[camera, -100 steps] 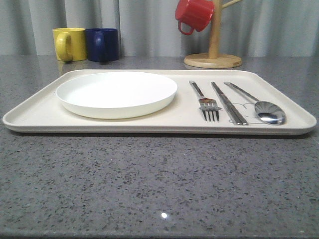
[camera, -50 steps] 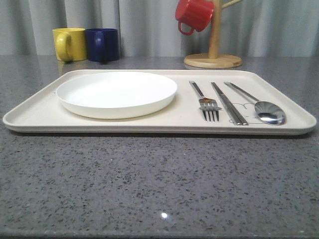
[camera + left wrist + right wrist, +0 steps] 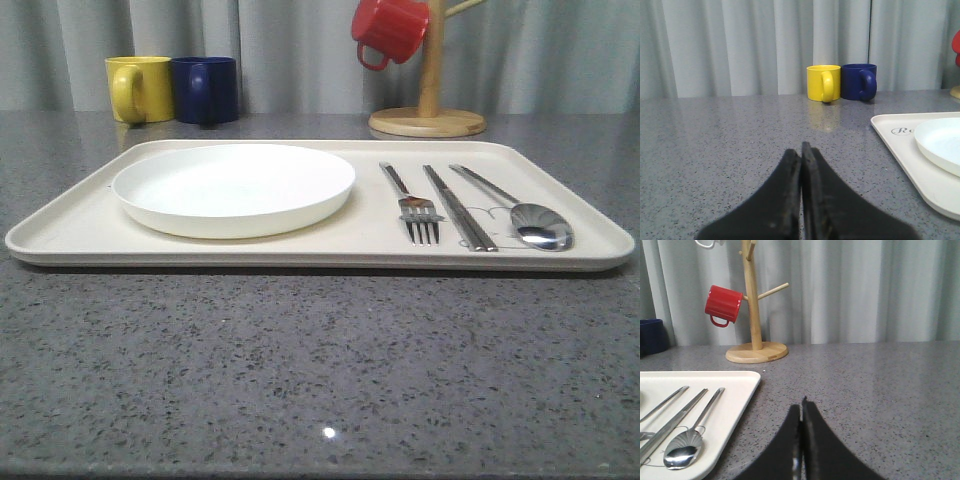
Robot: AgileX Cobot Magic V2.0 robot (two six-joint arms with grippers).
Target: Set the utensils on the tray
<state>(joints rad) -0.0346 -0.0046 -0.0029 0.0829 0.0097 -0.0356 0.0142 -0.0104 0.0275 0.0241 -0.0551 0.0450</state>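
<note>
Nearest to me, out of my front view, both grippers are held level above the grey speckled counter [image 3: 320, 370]: the left gripper [image 3: 801, 150] has its black fingers pressed together on nothing, and the right gripper [image 3: 801, 407] is pinched closed and empty as well, just off the tray's right edge. Beyond them the cream tray [image 3: 70, 225] lies with its long side across my front view. On its right part the utensils lie side by side, long axes running front to back and leaning slightly away to the left: the fork [image 3: 413, 205] with tines toward me, the chopsticks [image 3: 459, 208] next to it, and the spoon [image 3: 525, 215] outermost, bowl toward me. A round white plate [image 3: 233, 187] fills the tray's left part. Farther back stand a yellow mug [image 3: 138, 88] and a dark blue mug [image 3: 206, 89], touching, and a wooden mug tree [image 3: 428, 100] carrying a red mug [image 3: 390, 30].
</note>
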